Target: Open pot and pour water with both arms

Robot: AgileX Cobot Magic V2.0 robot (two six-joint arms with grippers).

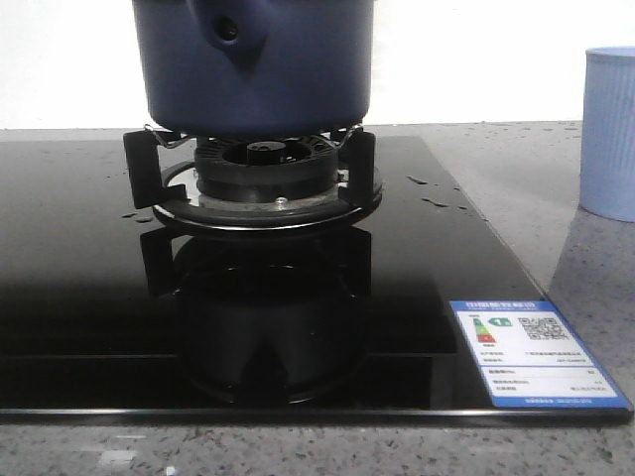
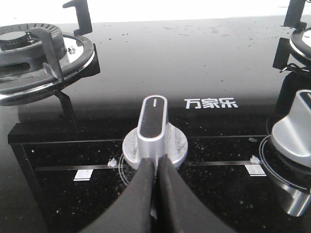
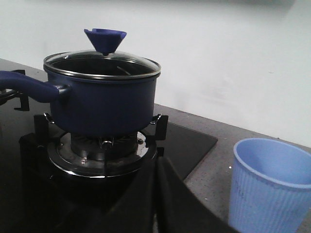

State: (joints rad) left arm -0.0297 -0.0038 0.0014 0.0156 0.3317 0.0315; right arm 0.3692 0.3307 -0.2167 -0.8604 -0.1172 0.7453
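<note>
The dark navy-blue pot (image 1: 253,69) stands on the burner grate (image 1: 253,178) of a black glass hob; its handle stub with a round hole (image 1: 228,30) faces the front camera. In the right wrist view the pot (image 3: 104,104) carries a glass lid (image 3: 102,63) with a blue cone-shaped knob (image 3: 105,40), and its long handle (image 3: 29,86) sticks out sideways. My right gripper (image 3: 156,164) is shut and empty, short of the burner and lower than the pot. My left gripper (image 2: 156,162) is shut, its tips right at a silver stove knob (image 2: 154,138). Neither gripper shows in the front view.
A pale-blue ribbed cup (image 1: 610,129) stands on the grey counter to the right of the hob, also in the right wrist view (image 3: 269,187). A second burner (image 2: 34,58) and a second silver knob (image 2: 294,131) flank the left gripper. An energy label (image 1: 531,352) sits at the hob's front right corner.
</note>
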